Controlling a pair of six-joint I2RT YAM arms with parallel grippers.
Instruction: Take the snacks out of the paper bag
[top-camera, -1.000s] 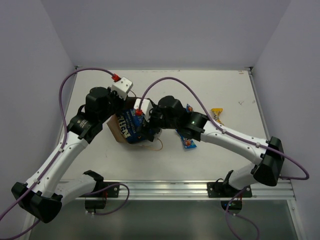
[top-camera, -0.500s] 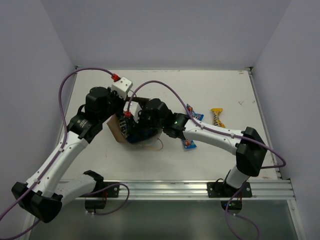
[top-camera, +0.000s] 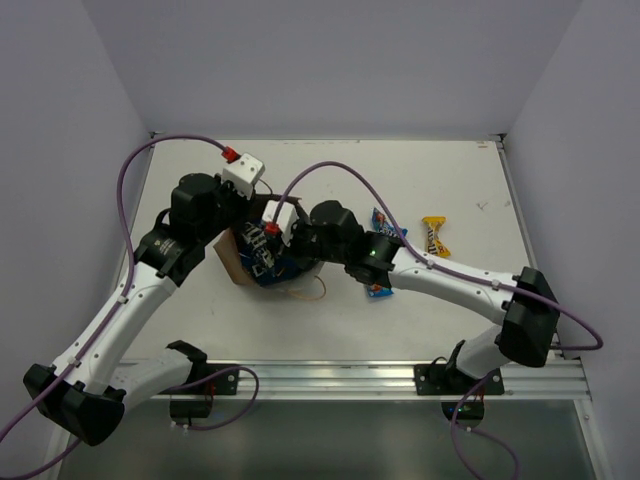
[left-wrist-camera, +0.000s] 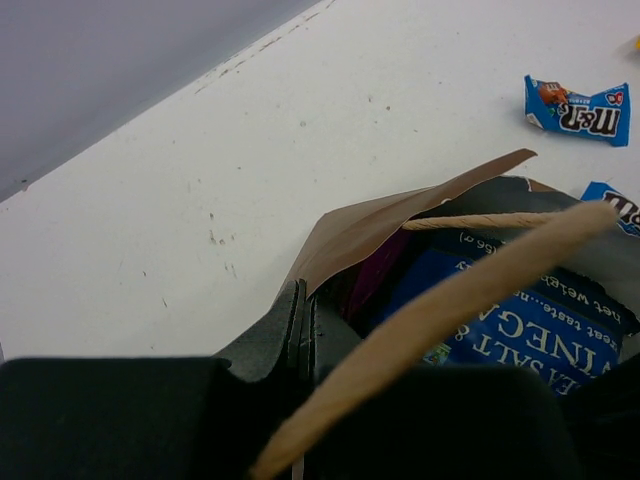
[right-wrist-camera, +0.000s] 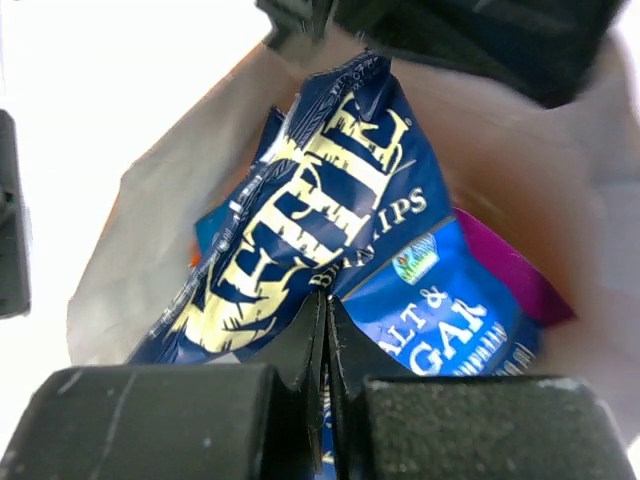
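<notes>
**Right arm is pinching a chip bag inside the sack**

The brown kraft paper bag (top-camera: 232, 262) is standing upright left of the middle of the white table (top-camera: 450, 180), mouth facing up. The left gripper (left-wrist-camera: 301, 318) is clamping its jaws flat on the paper rim of that mouth, propping it open. The right gripper (right-wrist-camera: 322, 345) is reaching into the opening with its jaws squeezed together. A sliver of the crinkly dark blue chip bag (right-wrist-camera: 300, 230) is showing between them, so it looks like it's nipping that packet's near edge. A brighter blue salt-and-vinegar packet (right-wrist-camera: 450, 310) and a magenta packet (right-wrist-camera: 510, 270) are sitting deeper in the sack. Already out on the table, right of the sack, are a small blue candy pack (top-camera: 388, 228), another blue candy pack (top-camera: 376, 290) nearer, and a yellow candy pack (top-camera: 434, 235) farther right.

Handling-wise, the chip bag is probably super light, puffy with air and slick. A pinch on the flat crimped seam beats squeezing the belly, which would slip away or crush the chips. The paper bag is light and floppy too, so it's likely going to drag along unless the left arm is anchoring the rim. The twisted paper loop handle (left-wrist-camera: 450, 300) is hanging across the mouth and could snag the packet on its way out.
</notes>
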